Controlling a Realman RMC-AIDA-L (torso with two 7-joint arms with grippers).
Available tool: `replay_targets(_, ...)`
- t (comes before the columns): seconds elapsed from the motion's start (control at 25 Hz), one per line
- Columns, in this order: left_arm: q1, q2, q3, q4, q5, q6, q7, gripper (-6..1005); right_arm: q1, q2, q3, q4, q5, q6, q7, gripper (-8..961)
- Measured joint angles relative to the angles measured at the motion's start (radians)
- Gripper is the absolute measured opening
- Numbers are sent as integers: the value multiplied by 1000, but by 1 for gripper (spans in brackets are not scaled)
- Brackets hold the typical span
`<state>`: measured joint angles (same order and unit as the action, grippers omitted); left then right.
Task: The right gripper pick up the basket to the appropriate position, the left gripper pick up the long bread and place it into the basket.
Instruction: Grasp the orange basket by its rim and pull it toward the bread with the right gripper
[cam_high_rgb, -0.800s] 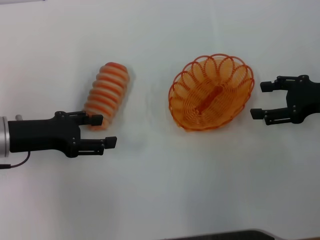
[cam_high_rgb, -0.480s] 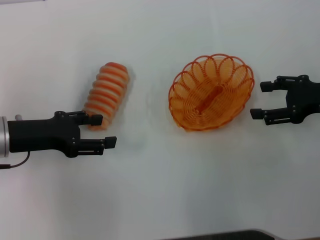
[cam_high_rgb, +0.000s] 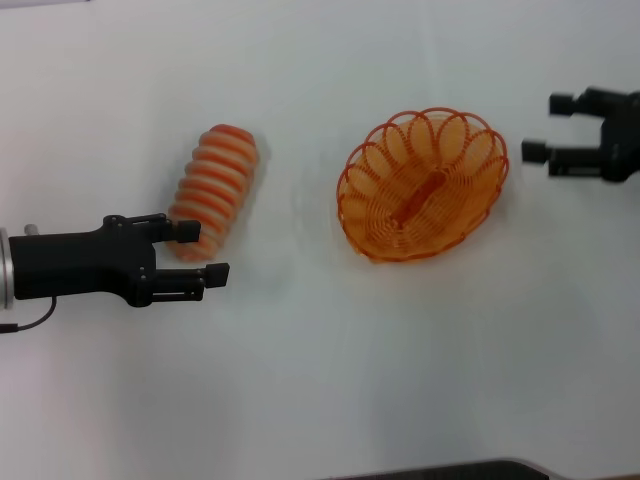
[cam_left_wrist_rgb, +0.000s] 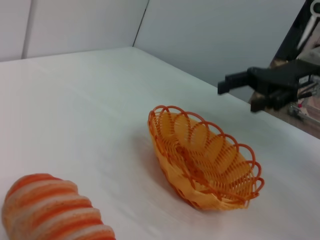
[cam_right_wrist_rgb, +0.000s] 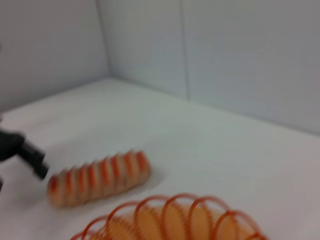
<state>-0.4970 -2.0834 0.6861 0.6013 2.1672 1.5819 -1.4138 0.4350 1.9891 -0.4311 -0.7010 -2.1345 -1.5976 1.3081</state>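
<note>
My right gripper (cam_high_rgb: 542, 127) hangs with its two fingers apart and nothing between them, pointing toward my left across the white counter (cam_high_rgb: 320, 380). Just beyond its fingertips sits the basket (cam_high_rgb: 422, 185), not touching them; the nearest part of its scalloped rim lies a little toward me from the fingers. The basket rests on the counter, tilted so that its long axis runs diagonally, and it holds nothing but its own wire floor. In my left wrist view the same gripper (cam_left_wrist_rgb: 242, 92) shows as a dark claw raised above the counter past the far end of the basket (cam_left_wrist_rgb: 205, 160). My left gripper (cam_high_rgb: 202, 252) is low on my left side, its fingers also spread and empty. One finger sits right at the near end of the long bread (cam_high_rgb: 212, 190), apparently overlapping it in the head view, while the other lies clear of it on the bare counter. The loaf lies flat, slanting away from that gripper, well apart from the basket, with open counter between the two. My right wrist view shows the bread (cam_right_wrist_rgb: 97, 177) beyond the basket's rim (cam_right_wrist_rgb: 175, 220).
</note>
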Motion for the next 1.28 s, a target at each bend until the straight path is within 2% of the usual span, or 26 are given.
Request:
replay_targets(0.28,0,-2,-2,0,0,-2,-2,811,36,-19,59,-4,29,65,168,887)
replay_targets(0.36,0,-3,-2,-1,0,-5,-3,811,62,-22,55,-11,23,124,262,887)
replay_targets(0.68,0,-3,-2,0,0,-3,-6,811,128,-31,-2,-13,-37,193,409,886)
replay_targets(0.96,0,-3,-15,1,0,-10,-7,812,191,-30,-51,-33,-149,239,548,887)
replay_targets(1.28,-1,-3,-17,2,0,-9,-7,812,290,-10,-148,-50,-344,251,687,886)
